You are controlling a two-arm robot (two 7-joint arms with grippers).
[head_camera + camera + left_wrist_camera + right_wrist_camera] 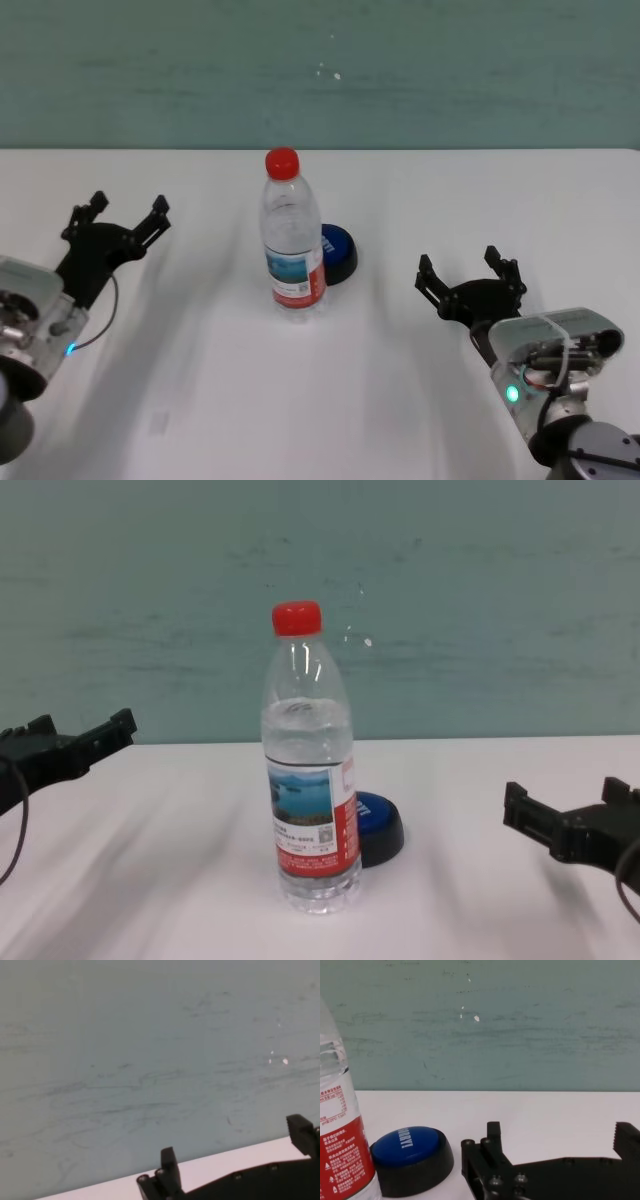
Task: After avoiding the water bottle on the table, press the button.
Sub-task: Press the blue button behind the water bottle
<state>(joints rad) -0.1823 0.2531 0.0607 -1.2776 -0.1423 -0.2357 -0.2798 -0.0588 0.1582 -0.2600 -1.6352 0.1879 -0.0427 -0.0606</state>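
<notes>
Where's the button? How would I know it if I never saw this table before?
Find the tall bottle with the red cap, standing upright in the middle of the white table. The button sits just behind it, toward the robot's right, partly hidden by it. It is the only low, round thing there: a blue dome on a black base, much shorter than the bottle.

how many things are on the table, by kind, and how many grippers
tall clear plastic water bottle with red cap: 1
low round blue-domed push button on black base: 1
black grippers, both with jaws open: 2 (left gripper, right gripper)
total: 4, over the plain white table
</notes>
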